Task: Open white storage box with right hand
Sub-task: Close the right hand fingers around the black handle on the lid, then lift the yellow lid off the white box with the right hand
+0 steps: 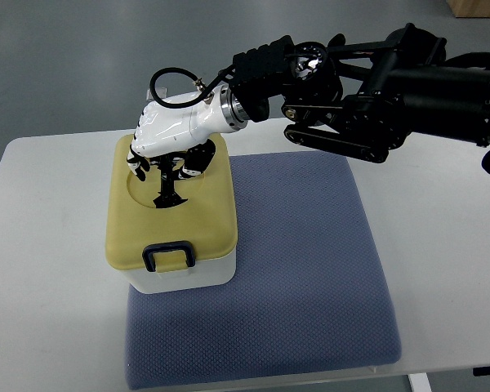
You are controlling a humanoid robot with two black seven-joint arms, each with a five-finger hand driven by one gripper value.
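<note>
**White storage box still lidded under the right hand**

Top view: the white storage box [184, 278] stands on the left part of a blue-grey mat [310, 269] on a white table [449, 245]. Its yellowish lid [204, 216] is on, so the contents are hidden; a dark clasp [168, 256] sits at the near edge. The right hand [173, 135] hangs over the lid's far part, fingers [139, 166] curled downward, gripping the lid's black handle.

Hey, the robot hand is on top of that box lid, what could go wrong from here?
1. The blue latch on the yellow lid looks open, but lifting might still raise the whole white storage box.
2. The box sits at the corner of the soft blue mat, so it could tip.
3. The right robot hand could slip.
</note>
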